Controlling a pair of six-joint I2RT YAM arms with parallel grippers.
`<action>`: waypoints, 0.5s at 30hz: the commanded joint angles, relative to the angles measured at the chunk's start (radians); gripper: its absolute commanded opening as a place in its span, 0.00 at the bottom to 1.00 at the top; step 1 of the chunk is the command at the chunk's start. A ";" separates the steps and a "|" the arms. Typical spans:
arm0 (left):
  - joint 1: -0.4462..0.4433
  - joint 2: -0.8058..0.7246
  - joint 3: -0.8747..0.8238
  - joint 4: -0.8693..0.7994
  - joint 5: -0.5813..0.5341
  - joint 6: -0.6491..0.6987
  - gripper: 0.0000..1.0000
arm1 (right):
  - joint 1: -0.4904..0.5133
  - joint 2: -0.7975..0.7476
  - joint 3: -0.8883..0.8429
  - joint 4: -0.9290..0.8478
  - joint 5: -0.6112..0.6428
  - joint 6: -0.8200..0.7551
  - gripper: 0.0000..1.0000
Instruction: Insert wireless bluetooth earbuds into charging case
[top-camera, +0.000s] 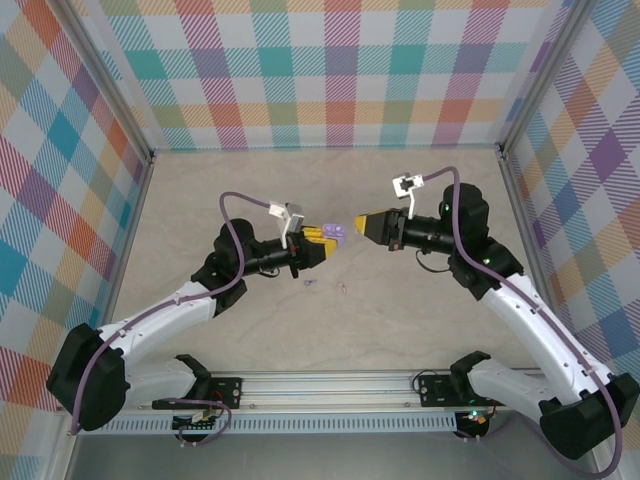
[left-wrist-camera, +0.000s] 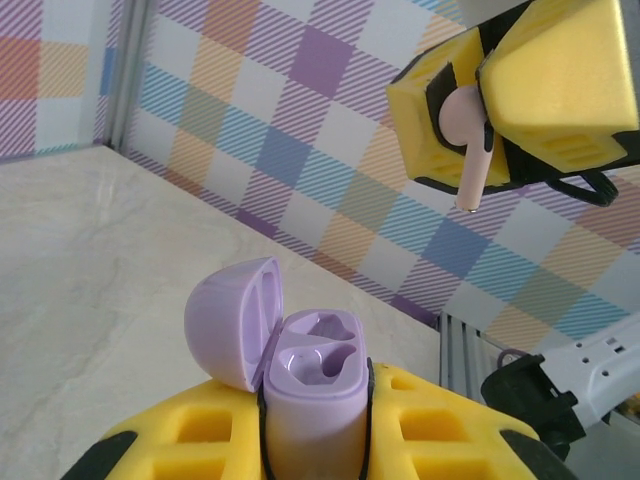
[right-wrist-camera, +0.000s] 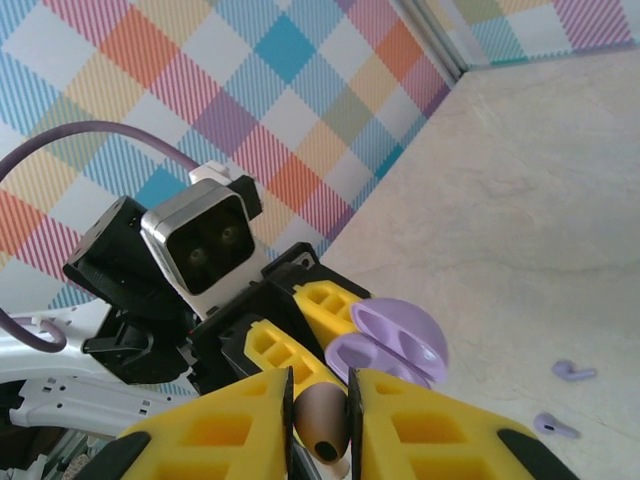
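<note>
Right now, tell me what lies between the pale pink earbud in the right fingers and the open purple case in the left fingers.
Nothing. The left wrist view shows only a bare gap of air between the earbud and the case.

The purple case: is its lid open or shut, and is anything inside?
Open and empty. The purple case has its lid flipped back, and both bud-shaped hollows show nothing in them.

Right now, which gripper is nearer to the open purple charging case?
Left. The left gripper is shut on the charging case, whose lid stands open. The right gripper is apart from it, opposite the open top, pinching a pale pink earbud.
</note>
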 joint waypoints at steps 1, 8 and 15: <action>-0.024 -0.022 0.046 0.028 0.027 0.033 0.12 | 0.031 -0.009 -0.025 0.112 0.046 0.012 0.21; -0.043 -0.028 0.058 0.032 -0.001 0.017 0.12 | 0.083 -0.017 -0.055 0.169 0.117 0.004 0.20; -0.058 -0.024 0.067 0.031 -0.018 0.006 0.12 | 0.104 -0.015 -0.060 0.178 0.161 -0.001 0.20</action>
